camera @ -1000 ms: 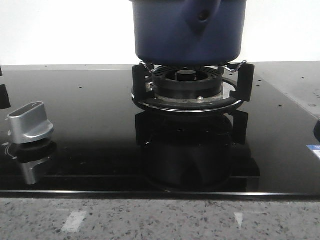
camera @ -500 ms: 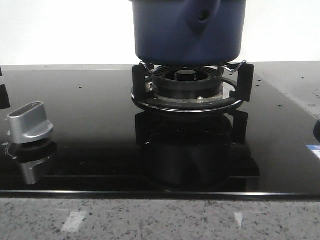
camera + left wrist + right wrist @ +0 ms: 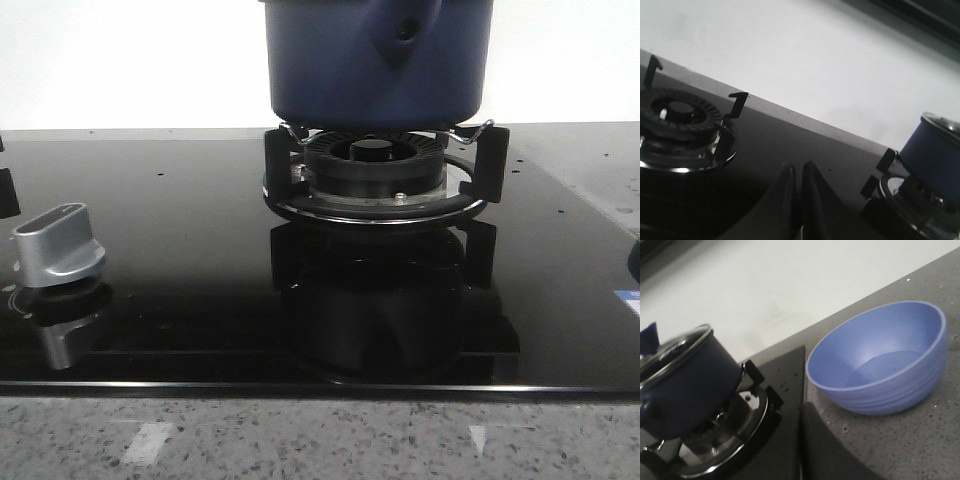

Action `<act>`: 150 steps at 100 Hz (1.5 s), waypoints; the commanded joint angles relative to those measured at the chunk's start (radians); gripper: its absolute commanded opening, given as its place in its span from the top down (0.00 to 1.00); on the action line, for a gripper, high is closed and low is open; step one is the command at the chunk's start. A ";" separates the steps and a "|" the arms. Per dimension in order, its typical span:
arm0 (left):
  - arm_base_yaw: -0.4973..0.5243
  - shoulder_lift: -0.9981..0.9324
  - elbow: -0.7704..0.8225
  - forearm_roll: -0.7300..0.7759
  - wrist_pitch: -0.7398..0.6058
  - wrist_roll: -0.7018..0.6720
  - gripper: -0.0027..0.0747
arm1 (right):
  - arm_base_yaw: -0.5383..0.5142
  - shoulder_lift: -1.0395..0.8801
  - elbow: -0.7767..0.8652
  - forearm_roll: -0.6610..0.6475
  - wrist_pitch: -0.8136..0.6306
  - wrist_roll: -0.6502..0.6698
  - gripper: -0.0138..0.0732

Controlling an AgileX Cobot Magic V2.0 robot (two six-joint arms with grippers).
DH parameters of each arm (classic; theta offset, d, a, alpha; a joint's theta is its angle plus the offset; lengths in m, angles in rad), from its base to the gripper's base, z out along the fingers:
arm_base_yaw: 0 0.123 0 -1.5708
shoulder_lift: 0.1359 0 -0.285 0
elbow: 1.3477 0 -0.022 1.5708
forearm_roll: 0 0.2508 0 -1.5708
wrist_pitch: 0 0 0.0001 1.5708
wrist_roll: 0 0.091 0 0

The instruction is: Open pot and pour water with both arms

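Pot: you have the pot (image 3: 375, 62) sitting on the burner grate (image 3: 385, 172) at the far middle of the black glass cooktop (image 3: 180, 260); its handle stub (image 3: 403, 30) points toward the near side.
Lid: a glass lid with a metal rim (image 3: 677, 347) is on the pot in the right wrist view, so opening is not yet done by my reading.
Bowl: the light blue bowl (image 3: 880, 357) stands on the speckled counter (image 3: 920, 440), just off the cooktop's right edge; it looks empty.
Left gripper: the left gripper (image 3: 799, 200) has its fingers pressed together on nothing, above the cooktop between a second, bare burner (image 3: 680, 117) and the pot, well apart from the pot.
Right gripper: both dark fingers of the right gripper (image 3: 812, 450) show, near the pot and bowl; it is closed.
Knob: a silver knob (image 3: 58, 243) sits at the near left, out of the way.
Risk, lid: with pressed-together fingers you cannot take the lid; spread them before the approach or you will knock it.
Risk, pot: the pot rests on narrow grate prongs; a sideways push on the handle stub could slide it off.
Risk, pour: the bowl is light and loose; a touch from the pot rim could shove it and spill water on the counter.
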State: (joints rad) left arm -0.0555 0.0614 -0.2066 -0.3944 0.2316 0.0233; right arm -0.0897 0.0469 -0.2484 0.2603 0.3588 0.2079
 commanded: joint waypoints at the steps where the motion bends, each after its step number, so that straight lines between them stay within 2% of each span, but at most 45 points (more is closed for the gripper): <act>1: -0.035 0.078 -0.098 0.013 0.004 0.135 0.99 | 0.024 0.066 -0.113 0.002 0.041 -0.124 0.93; 15: -0.077 0.184 -0.181 0.013 0.047 0.256 0.99 | 0.034 0.140 -0.217 0.002 0.142 -0.303 0.93; 27: -0.099 0.258 -0.222 0.013 0.059 0.304 0.97 | 0.034 0.163 -0.265 0.002 0.148 -0.356 0.93; 41: -0.145 0.311 -0.250 0.011 0.062 0.321 0.78 | 0.034 0.164 -0.285 0.002 0.143 -0.356 0.90; 47: -0.176 0.323 -0.264 0.011 0.073 0.323 0.66 | 0.034 0.164 -0.285 0.002 0.141 -0.356 0.85; 54: -0.205 0.335 -0.271 0.011 0.077 0.330 0.60 | 0.034 0.164 -0.285 0.002 0.141 -0.356 0.76; 64: -0.245 0.344 -0.275 0.011 0.077 0.374 0.60 | 0.034 0.164 -0.285 0.002 0.137 -0.356 0.62; 73: -0.280 0.357 -0.281 0.011 0.077 0.412 0.60 | 0.034 0.164 -0.285 0.002 0.132 -0.356 0.57; 88: -0.334 0.380 -0.293 0.009 0.070 0.428 0.60 | 0.034 0.164 -0.285 0.002 0.120 -0.356 0.57; 103: -0.399 0.412 -0.320 0.007 0.059 0.498 0.60 | 0.034 0.164 -0.285 0.002 0.118 -0.356 0.57; 115: -0.445 0.448 -0.333 0.005 -0.006 0.498 0.60 | 0.034 0.164 -0.285 0.002 0.104 -0.356 0.57; 128: -0.472 0.467 -0.333 0.003 -0.139 0.498 0.60 | 0.034 0.164 -0.285 0.002 0.068 -0.356 0.57; 139: -0.474 0.469 -0.333 -0.083 -0.218 0.498 0.60 | 0.034 0.164 -0.285 0.002 0.035 -0.356 0.57; 150: -0.474 0.469 -0.333 -0.147 -0.225 0.498 0.60 | 0.034 0.164 -0.285 0.002 0.020 -0.356 0.57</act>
State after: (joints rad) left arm -0.5194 0.5195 -0.5008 -0.4764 0.0970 0.5213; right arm -0.0571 0.1888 -0.4994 0.2603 0.4773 -0.1387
